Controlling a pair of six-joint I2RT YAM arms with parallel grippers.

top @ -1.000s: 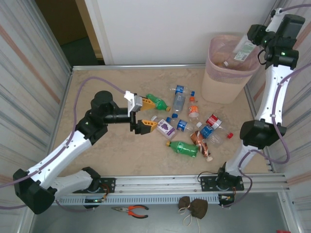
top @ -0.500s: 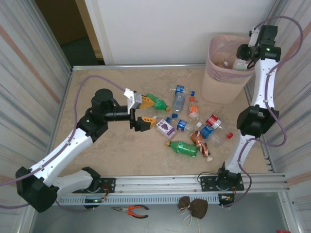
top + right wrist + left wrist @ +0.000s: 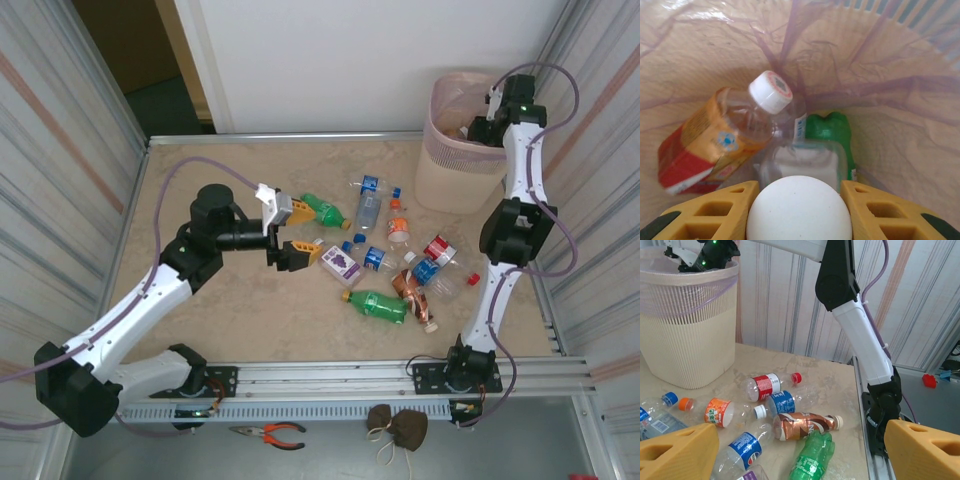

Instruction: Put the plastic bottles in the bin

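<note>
Firstly, the surface: I see a beige marbled tabletop (image 3: 240,300) boxed in by ribbed metal panels on the left and right. A white wall closes the far side, with a dark doorway at the far left. An aluminium rail (image 3: 330,378) runs along the near edge. Below it lie orange-handled pliers (image 3: 270,432) and a brown pouch (image 3: 397,425).

The bin (image 3: 445,175) stands in the far right corner, lined with a thin purple-tinted liner (image 3: 805,50). The plastic bottles (image 3: 395,260) lie scattered mid-table, near of the bin and to its left. A green soda bottle (image 3: 378,305) lies nearest, a crushed brown bottle (image 3: 412,293) just beside it, and a grape-labelled white bottle (image 3: 340,263) further left.

The left gripper (image 3: 289,234) hovers just left of that scatter, jaws wide apart and nothing between them. The right gripper (image 3: 797,220) sits inside the bin mouth, its fingers clamped on the held bottle (image 3: 797,210). I see that bottle's white rounded end and a clear body beyond it. Deeper in the bin rest an orange-labelled bottle (image 3: 710,145) and a green bottle (image 3: 832,131).

Hard to make out:
- The held bottle's label is hidden behind its own end.
- The bin floor is covered by the liner and the bottles.
- From overhead, the wrist housing covers the right fingers.
- The left wrist view crops its own fingers at the bottom edge.
</note>
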